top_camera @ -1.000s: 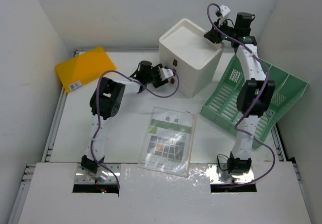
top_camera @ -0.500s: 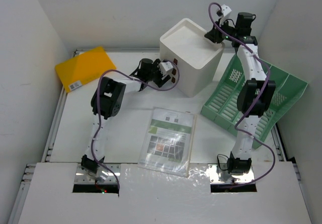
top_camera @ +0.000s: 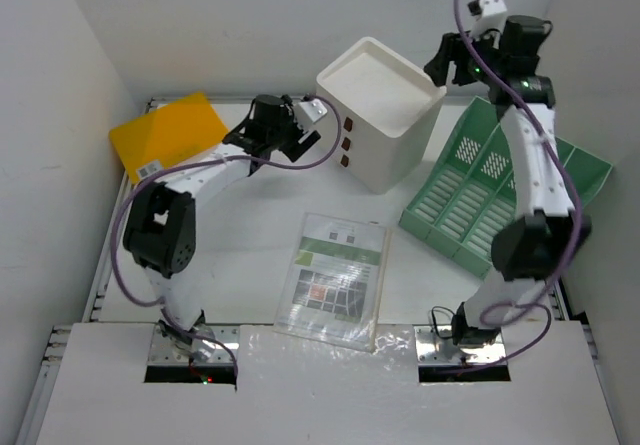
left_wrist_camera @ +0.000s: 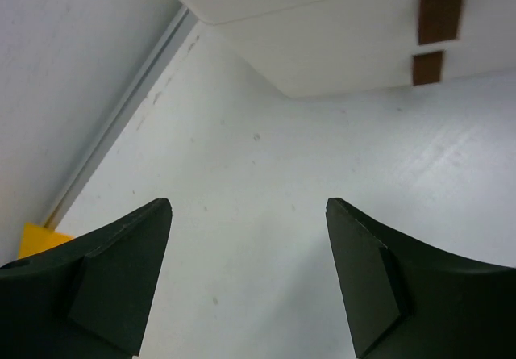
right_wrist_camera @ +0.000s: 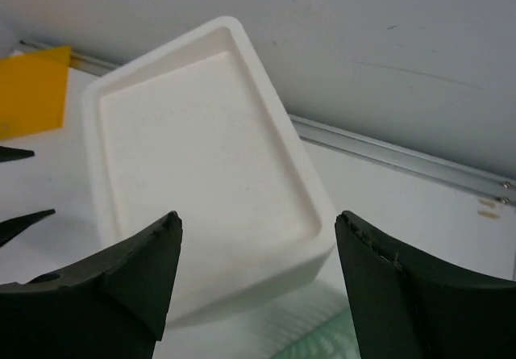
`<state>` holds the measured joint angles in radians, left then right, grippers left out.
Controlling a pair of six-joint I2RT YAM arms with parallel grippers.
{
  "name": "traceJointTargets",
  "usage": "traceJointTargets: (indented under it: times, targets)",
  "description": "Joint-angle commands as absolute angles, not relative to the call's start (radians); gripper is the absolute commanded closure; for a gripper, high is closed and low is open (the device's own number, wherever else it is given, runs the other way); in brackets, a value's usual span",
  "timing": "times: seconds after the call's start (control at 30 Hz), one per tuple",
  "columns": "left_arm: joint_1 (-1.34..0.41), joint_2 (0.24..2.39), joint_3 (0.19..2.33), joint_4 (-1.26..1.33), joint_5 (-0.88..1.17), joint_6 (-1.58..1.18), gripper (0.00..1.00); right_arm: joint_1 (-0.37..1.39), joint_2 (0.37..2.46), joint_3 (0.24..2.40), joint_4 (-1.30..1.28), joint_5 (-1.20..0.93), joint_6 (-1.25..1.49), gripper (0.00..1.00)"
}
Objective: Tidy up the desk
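The desk [top_camera: 250, 235] is a wide white tabletop. At its back stands a white three-drawer box [top_camera: 385, 100] with brown handles [top_camera: 344, 143]. My left gripper [top_camera: 312, 137] hovers just left of the box front, open and empty. In the left wrist view the left gripper [left_wrist_camera: 248, 206] frames bare desk [left_wrist_camera: 282, 173], with the box [left_wrist_camera: 339, 36] ahead. My right gripper [top_camera: 442, 67] hangs above the box's right rear corner, open and holding nothing. The right wrist view shows the right gripper [right_wrist_camera: 258, 215] over the box's recessed top [right_wrist_camera: 193, 157].
A yellow folder [top_camera: 170, 135] lies at the back left, by the rail. A green slotted file tray [top_camera: 500, 185] leans at the right of the box. A sleeved booklet [top_camera: 335, 277] lies in the middle near the front. White walls close in on three sides.
The right gripper has opened, let go of the box's rear corner and risen to the right. The left gripper has drawn back left from the drawer front; its elbow swung out left.
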<state>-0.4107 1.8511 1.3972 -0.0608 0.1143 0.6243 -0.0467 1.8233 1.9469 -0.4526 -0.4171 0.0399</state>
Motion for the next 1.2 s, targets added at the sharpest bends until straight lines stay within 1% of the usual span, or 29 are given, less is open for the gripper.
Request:
traceJointTargets:
  times: [0.0, 0.03, 0.07, 0.1, 0.13, 0.17, 0.23, 0.27, 0.37, 0.47, 0.57, 0.73, 0.77, 0.93, 1.0, 1.17]
  targets:
    - [-0.411, 1.734, 1.368, -0.289, 0.158, 0.598, 0.24, -0.043, 1.558, 1.763, -0.501, -0.320, 0.205, 0.26]
    - [-0.411, 1.721, 1.368, -0.331, 0.175, 0.591, 0.24, -0.035, 1.440, 1.671, -0.497, -0.392, 0.213, 0.27]
    - [-0.411, 1.698, 1.355, -0.392, 0.201, 0.588, 0.23, -0.009, 1.380, 1.479, -0.464, -0.425, 0.230, 0.27]
    - [-0.411, 1.684, 1.342, -0.412, 0.212, 0.580, 0.23, 0.024, 1.321, 1.386, -0.447, -0.440, 0.238, 0.27]
    - [-0.411, 1.671, 1.326, -0.422, 0.224, 0.577, 0.22, 0.053, 1.219, 1.223, -0.436, -0.419, 0.245, 0.27]
    - [-0.411, 1.639, 1.283, -0.426, 0.244, 0.575, 0.22, 0.121, 1.177, 1.154, -0.428, -0.391, 0.248, 0.27]
    - [-0.411, 1.586, 1.240, -0.413, 0.253, 0.566, 0.22, 0.196, 1.094, 1.029, -0.445, -0.336, 0.268, 0.28]
    - [-0.411, 1.569, 1.206, -0.408, 0.262, 0.563, 0.21, 0.263, 1.076, 0.997, -0.459, -0.281, 0.279, 0.28]
    - [-0.411, 1.513, 1.167, -0.403, 0.287, 0.543, 0.21, 0.389, 1.013, 0.887, -0.491, -0.151, 0.334, 0.30]
    - [-0.411, 1.474, 1.147, -0.408, 0.333, 0.514, 0.21, 0.486, 0.989, 0.786, -0.517, -0.085, 0.388, 0.29]
    - [-0.413, 1.459, 1.129, -0.416, 0.363, 0.486, 0.21, 0.520, 0.989, 0.642, -0.457, -0.032, 0.452, 0.28]
    - [-0.414, 1.463, 1.108, -0.416, 0.371, 0.456, 0.21, 0.523, 1.095, 0.473, -0.241, -0.024, 0.555, 0.27]
    - [-0.414, 1.465, 1.098, -0.416, 0.371, 0.453, 0.21, 0.526, 1.115, 0.463, -0.188, -0.028, 0.560, 0.28]
    - [-0.416, 1.466, 1.069, -0.413, 0.368, 0.445, 0.21, 0.541, 1.257, 0.453, -0.088, -0.052, 0.575, 0.31]
    - [-0.419, 1.476, 1.051, -0.394, 0.350, 0.451, 0.20, 0.543, 1.299, 0.445, -0.049, -0.074, 0.586, 0.35]
    - [-0.420, 1.560, 1.019, -0.417, 0.308, 0.483, 0.21, 0.543, 1.325, 0.399, 0.055, -0.115, 0.623, 0.41]
